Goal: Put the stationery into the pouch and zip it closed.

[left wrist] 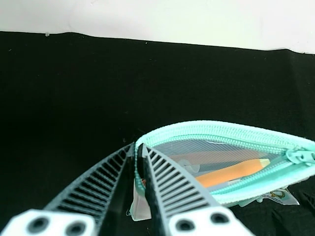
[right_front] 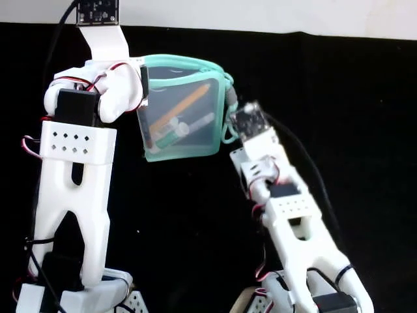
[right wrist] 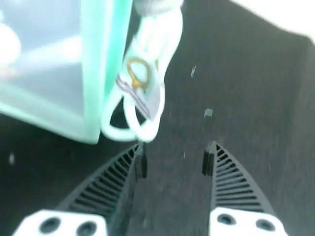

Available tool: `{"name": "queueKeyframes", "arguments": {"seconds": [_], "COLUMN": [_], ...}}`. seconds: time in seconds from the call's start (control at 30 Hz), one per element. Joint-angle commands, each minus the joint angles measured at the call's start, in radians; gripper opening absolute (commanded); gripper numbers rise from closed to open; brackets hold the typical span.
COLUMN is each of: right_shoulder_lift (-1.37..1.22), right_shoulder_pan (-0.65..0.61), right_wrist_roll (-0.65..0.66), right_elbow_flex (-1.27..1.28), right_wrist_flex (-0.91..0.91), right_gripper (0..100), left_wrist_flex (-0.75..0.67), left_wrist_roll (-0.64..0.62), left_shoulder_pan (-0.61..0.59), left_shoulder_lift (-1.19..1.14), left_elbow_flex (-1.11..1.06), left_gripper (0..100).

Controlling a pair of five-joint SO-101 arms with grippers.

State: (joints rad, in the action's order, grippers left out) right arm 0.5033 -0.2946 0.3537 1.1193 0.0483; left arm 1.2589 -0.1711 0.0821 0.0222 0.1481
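A black cloth (right_front: pixel 352 98) covers the table, and a white wall (right_front: pixel 260 13) runs along the far side. We see the pouch (right_front: pixel 195 149) held up off the cloth between the two arms, its clear side turned toward the high camera and its mint zipper (left wrist: pixel 211 130) on top.

The left gripper (left wrist: pixel 136 147) is closed tight on the left end of the pouch. Its jaws meet on the fabric just where the zipper ends, and the rest of the pouch hangs out to the right of them. From the left wrist we see the mouth gaping, with the zipper pull (left wrist: pixel 300 156) at the right end.

Inside lies an orange pencil (right_front: pixel 179 107), slanting up to the right, and below it a white and green pen (right_front: pixel 186 129). The pencil (left wrist: pixel 231 172) also shows through the open mouth.

The right gripper (right wrist: pixel 174 157) sits at the right side of the pouch, near its lower corner. Its jaws stand well apart and hold nothing; only black cloth shows between them. A mint loop (right wrist: pixel 147 118) with a small tag (right wrist: pixel 142 88) hangs from the pouch's right end. The loop's low end comes just ahead of one fingertip (right wrist: pixel 139 153), outside the gap, and we cannot tell whether it touches. The pouch body lies off to the left of that jaw, not between the two.
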Motion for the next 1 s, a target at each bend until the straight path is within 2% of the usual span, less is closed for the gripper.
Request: {"name": "queueKeyframes", "arguments": {"seconds": [0.0,0.13,0.27,0.4,0.5,0.7,0.87,0.97], "right_shoulder_lift": [0.027,0.025,0.025,0.025,0.028,0.035,0.028,0.027], "right_shoulder_pan": [-0.01,-0.01,-0.01,-0.01,-0.013,-0.09,-0.102,-0.102], "right_wrist_roll": [0.003,-0.012,-0.16,-0.307,-0.353,-0.367,-0.367,-0.368], "right_elbow_flex": [0.131,0.272,0.338,0.351,0.371,0.435,0.432,0.432], "right_wrist_flex": [-0.389,-0.622,-0.722,-0.727,-0.73,-0.728,-0.727,-0.727], "right_gripper": [19.5,19.3,19.3,19.3,19.4,19.7,26.7,26.7], "left_wrist_flex": [0.018,0.018,0.018,0.018,0.018,0.018,0.018,0.018], "left_wrist_roll": [0.008,0.008,0.008,0.008,0.008,0.008,0.008,0.008], "left_shoulder_pan": [0.041,0.042,0.044,0.044,0.044,0.044,0.044,0.044], "left_shoulder_lift": [-0.028,-0.028,-0.028,-0.028,-0.028,-0.03,-0.03,-0.03], "left_elbow_flex": [-0.079,-0.079,-0.079,-0.079,-0.079,-0.081,-0.081,-0.081], "left_gripper": [1,1,1,1,1,1,1,1]}}
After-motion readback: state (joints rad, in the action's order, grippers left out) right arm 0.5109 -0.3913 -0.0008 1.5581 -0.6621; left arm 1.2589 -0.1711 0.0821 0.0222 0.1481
